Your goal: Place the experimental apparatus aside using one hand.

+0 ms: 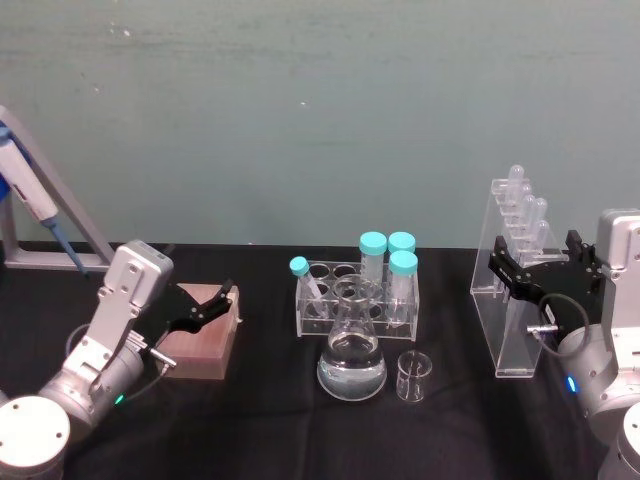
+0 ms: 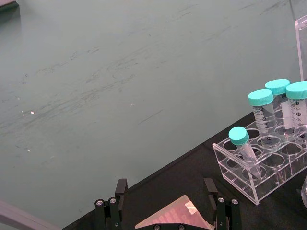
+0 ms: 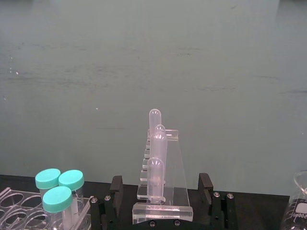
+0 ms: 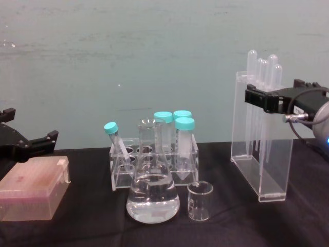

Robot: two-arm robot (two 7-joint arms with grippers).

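The tall acrylic rack of pipettes (image 1: 515, 300) stands upright on the black table at the right. My right gripper (image 1: 540, 262) is open around its upper part. In the right wrist view one finger sits on each side of the rack (image 3: 163, 191), with a gap on both sides. The chest view shows the black fingers (image 4: 262, 98) level with the rack's top (image 4: 259, 154). The conical flask (image 1: 352, 360), partly filled with clear liquid, and the small glass beaker (image 1: 413, 376) stand at the table's middle front. My left gripper (image 1: 215, 303) hangs open over the pink box (image 1: 200, 345).
A low acrylic rack of teal-capped tubes (image 1: 355, 290) stands just behind the flask (image 4: 152, 195) and beaker (image 4: 200, 200). A blue and white pipettor on a grey stand (image 1: 30, 210) is at the far left. A clear glass vessel (image 3: 298, 201) shows at the right wrist view's edge.
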